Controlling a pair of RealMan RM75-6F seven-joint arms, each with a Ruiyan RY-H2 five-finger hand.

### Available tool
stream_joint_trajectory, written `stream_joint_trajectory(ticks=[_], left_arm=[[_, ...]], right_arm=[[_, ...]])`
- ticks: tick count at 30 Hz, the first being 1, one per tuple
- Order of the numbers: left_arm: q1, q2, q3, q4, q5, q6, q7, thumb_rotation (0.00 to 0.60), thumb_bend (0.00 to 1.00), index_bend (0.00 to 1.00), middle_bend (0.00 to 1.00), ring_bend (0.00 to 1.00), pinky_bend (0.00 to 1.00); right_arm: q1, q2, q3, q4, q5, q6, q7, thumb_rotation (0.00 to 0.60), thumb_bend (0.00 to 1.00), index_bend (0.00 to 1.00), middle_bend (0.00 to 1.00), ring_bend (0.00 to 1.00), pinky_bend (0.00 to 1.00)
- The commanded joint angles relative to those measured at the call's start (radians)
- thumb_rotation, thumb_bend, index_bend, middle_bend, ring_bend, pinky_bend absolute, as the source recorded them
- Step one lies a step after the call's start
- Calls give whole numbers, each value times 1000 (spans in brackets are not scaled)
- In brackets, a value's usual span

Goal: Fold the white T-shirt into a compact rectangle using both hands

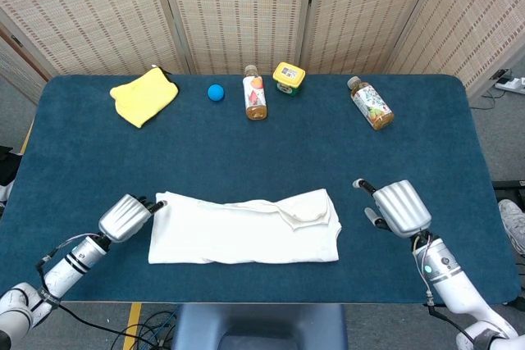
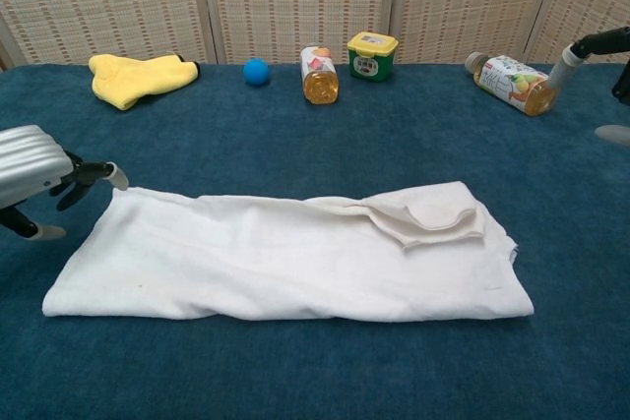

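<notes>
A: How far along is the white T-shirt (image 1: 244, 229)?

B: It lies at the table's (image 1: 426, 145) near edge as 1 long strip; crosswise folds remain.

A: And the hands?

B: The left hand (image 1: 125, 218), empty, fingers apart, is at the left end. The right hand (image 1: 399, 209), well apart, holds nothing, fingers spread.
</notes>
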Motion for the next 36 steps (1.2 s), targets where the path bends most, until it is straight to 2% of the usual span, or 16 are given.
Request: stream_joint_trajectory(ticks=[1,19,29,36], left_arm=[[-3,-14,9,26,-3,-2,-5,600,168,307,681,629,869],[-13,-67,34,55,-19,-22,-13,600,168,305,681,629,869],[-26,-77,29,28,-37,-28,-55,600,168,308,681,629,869],[-30,-76,17,5,-59,-34,-105,600,168,347,683,630,869]], right_arm=[[-4,-1,1,2,1,0,2,600,343,291,911,948,1000],[-32,-1,12,15,0,6,21,600,343,291,912,948,1000],[-48,3,18,18,-4,16,34,600,343,291,912,948,1000],[-54,-2,22,27,-2,14,46,600,343,291,912,948,1000]])
